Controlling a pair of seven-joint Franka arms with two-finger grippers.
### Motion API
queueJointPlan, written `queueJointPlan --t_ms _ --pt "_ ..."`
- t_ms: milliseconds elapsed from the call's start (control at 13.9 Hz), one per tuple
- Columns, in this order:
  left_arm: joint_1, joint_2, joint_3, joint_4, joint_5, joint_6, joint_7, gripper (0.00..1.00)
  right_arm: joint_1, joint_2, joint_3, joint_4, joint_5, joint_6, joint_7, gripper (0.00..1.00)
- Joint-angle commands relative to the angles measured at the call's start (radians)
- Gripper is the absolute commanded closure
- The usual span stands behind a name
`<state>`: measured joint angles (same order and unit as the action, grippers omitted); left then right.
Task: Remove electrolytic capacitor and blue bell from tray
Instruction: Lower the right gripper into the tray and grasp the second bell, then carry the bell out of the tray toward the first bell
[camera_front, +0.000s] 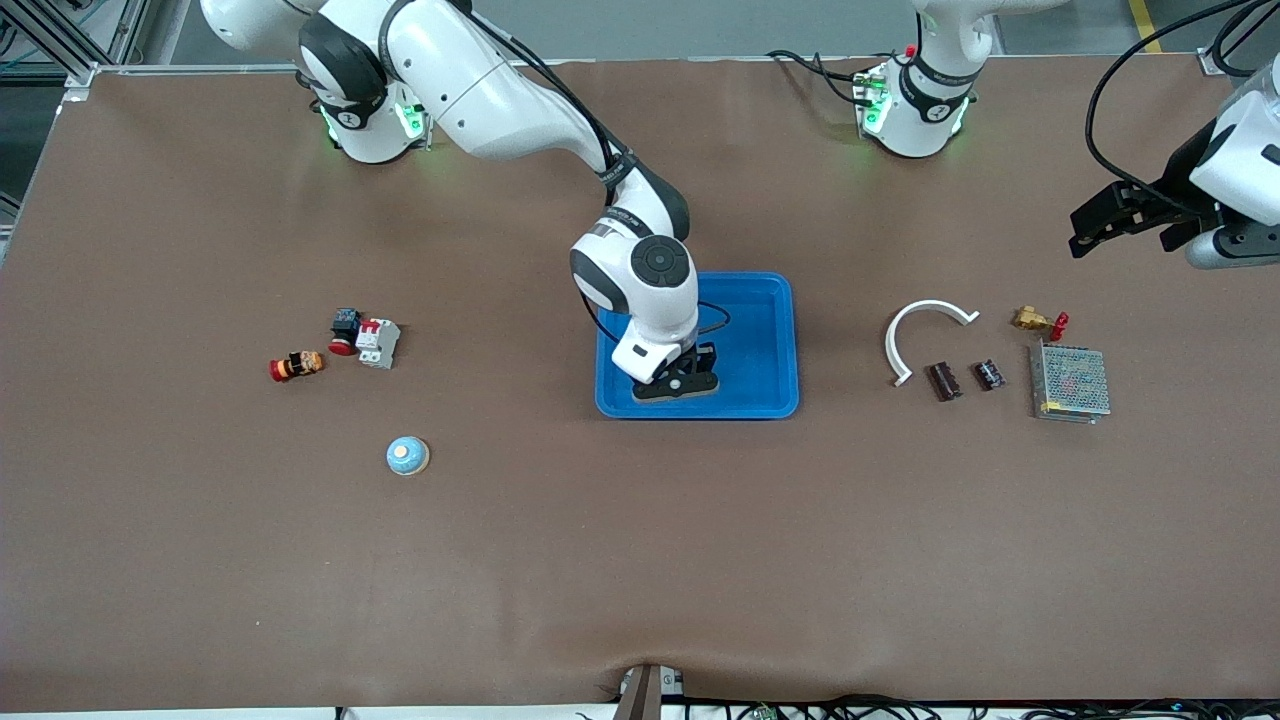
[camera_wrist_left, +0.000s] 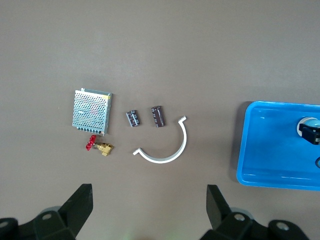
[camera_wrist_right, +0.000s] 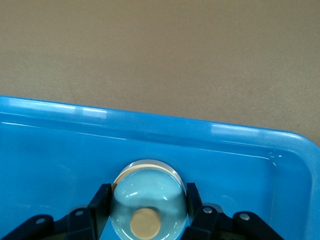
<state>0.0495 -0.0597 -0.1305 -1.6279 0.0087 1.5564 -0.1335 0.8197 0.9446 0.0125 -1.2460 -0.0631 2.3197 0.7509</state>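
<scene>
right gripper (camera_front: 676, 384) down in tray (camera_front: 770, 340), pinching blue bell (camera_wrist_right: 148, 197) to lift it out | left gripper (camera_wrist_left: 149, 207) waiting above table, fingers spread wide, holding nothing

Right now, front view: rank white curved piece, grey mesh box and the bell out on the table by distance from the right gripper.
Right gripper is down in the blue tray, shut on a blue bell.
1. White curved piece, toward the left arm's end.
2. Bell on the table, toward the right arm's end, nearer the camera.
3. Grey mesh box, past the curved piece.
</scene>
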Motion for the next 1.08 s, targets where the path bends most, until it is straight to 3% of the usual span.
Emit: queueJointPlan --t_ms 0,432,1007 --pt "0.004 -0.006 0.0 -0.007 -0.016 0.011 0.025 0.0 -0.005 -0.042 0.012 0.0 -0.004 -0.066 0.013 0.64" --pt "0.013 -0.006 0.002 -0.006 -0.016 0.005 0.028 0.0 -0.115 -0.154 0.035 -0.007 0.055 -0.261 -0.218 0.65" --pt "0.012 -0.002 0.0 -0.007 -0.016 0.005 0.028 0.0 -0.358 -0.253 0.035 -0.07 0.057 -0.33 -0.692 0.65"
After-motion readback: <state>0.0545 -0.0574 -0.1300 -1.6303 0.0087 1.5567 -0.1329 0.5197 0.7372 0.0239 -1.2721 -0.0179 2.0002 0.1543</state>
